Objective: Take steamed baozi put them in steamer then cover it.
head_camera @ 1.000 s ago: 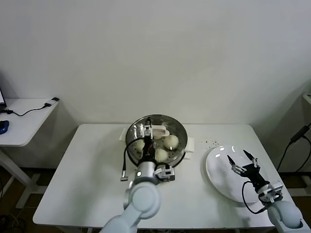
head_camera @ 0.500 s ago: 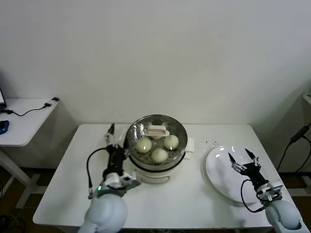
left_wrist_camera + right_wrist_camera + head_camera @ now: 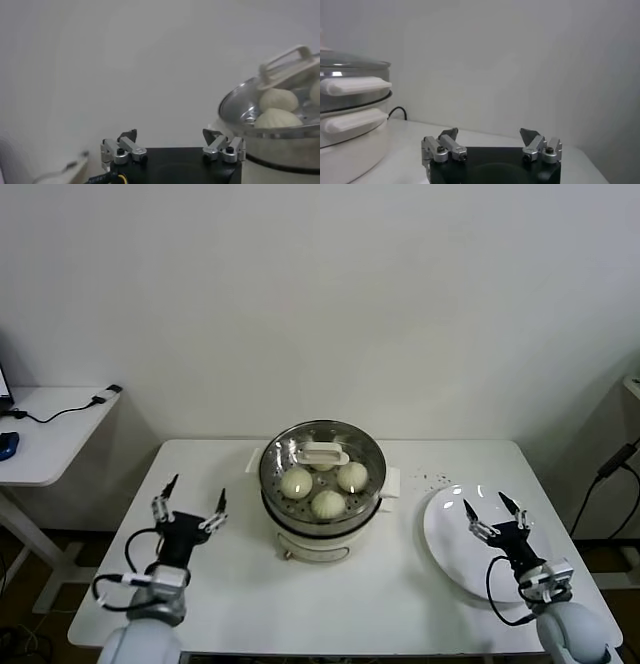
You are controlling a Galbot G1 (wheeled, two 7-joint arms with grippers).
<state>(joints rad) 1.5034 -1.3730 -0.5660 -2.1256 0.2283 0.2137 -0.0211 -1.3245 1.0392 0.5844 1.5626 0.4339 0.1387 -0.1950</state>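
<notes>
Buns [image 3: 327,503] sat in the steamer [image 3: 322,484] under its lid [image 3: 322,467]; left tool [image 3: 190,511] and right tool [image 3: 495,516] hovered nearby, fingers apart.

Black-and-silver left tool [image 3: 190,506], black cables

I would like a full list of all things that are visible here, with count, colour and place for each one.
table: one, white, centre, carries everything.
steamer: one, shiny steel on a white base, middle of the table.
cover: one, clear glass with a cream handle, on the steamer.
steamed baozi: four visible, cream-white, inside the steamer under the cover.
plate: one, white, on the table's right side.
side desk: one, white, far left, with a cable.
left pincer: one, black and silver, open, over the table left of the steamer.
right pincer: one, black and silver, open, over the plate.
</notes>
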